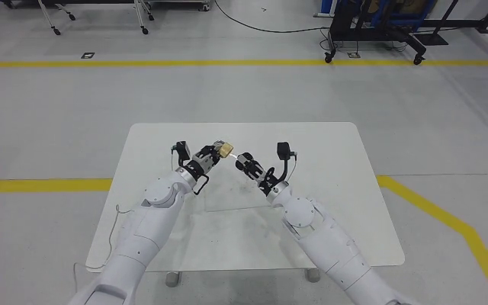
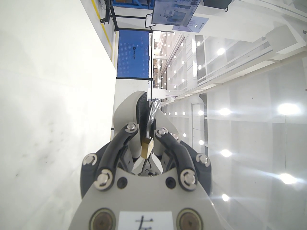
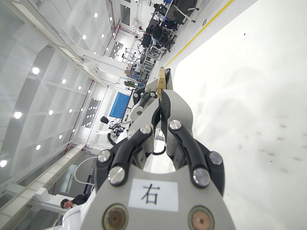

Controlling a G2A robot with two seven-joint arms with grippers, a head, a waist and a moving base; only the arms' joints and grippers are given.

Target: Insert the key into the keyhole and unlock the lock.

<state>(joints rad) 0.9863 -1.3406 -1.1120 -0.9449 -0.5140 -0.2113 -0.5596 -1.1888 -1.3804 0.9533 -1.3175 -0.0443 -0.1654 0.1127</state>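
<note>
Jaws first: your right gripper point(image 3: 160, 101) has its fingers drawn together on the key point(image 1: 233, 155), and a pale sliver of it pokes out past the tips in the top view. Straight ahead of those tips, touching or all but touching, sits the brass lock point(image 3: 161, 82). It is edge-on to you, with its long axis running on in line with your fingers. Beyond the lock is the left gripper point(image 1: 211, 155), clamped on the lock's far end and pointing roughly crosswise to yours. Key and lock still lie on one line with your jaws, and your right arm is the nearer one to close it. The keyhole is hidden behind the fingertips, so you cannot tell whether the blade has entered. Judge the next move as a short straight push along that line, then a twist.
</note>
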